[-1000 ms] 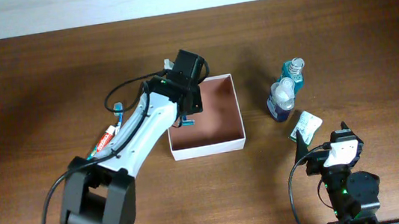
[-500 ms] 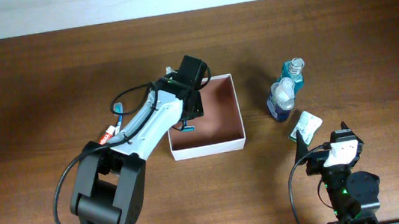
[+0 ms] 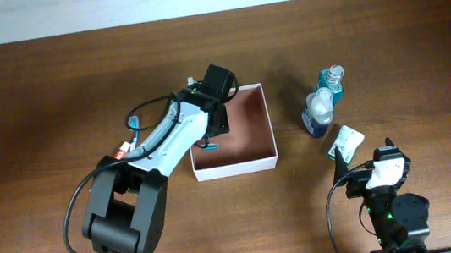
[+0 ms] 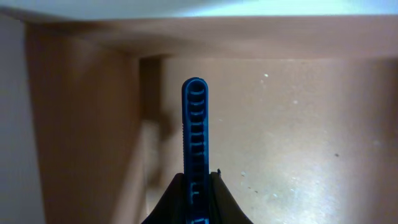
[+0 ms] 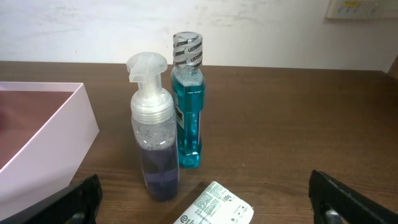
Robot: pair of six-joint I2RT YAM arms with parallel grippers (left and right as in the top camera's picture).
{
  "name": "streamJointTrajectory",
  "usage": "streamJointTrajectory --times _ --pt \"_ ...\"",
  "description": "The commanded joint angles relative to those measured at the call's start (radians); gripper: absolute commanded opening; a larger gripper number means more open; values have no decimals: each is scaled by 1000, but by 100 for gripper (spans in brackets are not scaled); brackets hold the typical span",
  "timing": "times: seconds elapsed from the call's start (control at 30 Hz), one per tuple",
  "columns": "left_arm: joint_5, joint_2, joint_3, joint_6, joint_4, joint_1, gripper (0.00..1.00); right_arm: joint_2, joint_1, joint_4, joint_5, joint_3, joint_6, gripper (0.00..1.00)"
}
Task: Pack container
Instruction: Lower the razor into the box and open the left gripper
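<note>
The left arm [image 3: 168, 141] reaches over the white box's [image 3: 270, 130] left side, a small blue item [image 3: 211, 143] under its wrist. A teal bottle [image 3: 333, 83], a pump bottle [image 3: 318, 114] and a white packet [image 3: 346, 140] cluster right of the box.

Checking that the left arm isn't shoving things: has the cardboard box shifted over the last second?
No. The cardboard box keeps the same gap to the teal mouthwash bottle and the foam pump bottle beside it.
</note>
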Motion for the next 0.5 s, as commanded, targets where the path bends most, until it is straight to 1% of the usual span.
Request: streamJointTrajectory --times 0.0,0.47 --pt "-37 9 5 -13 3 2 1 0 1 -7 9 -5 -2 98" --pt "-37 9 5 -13 10 -7 2 0 1 -7 9 -5 -2 98"
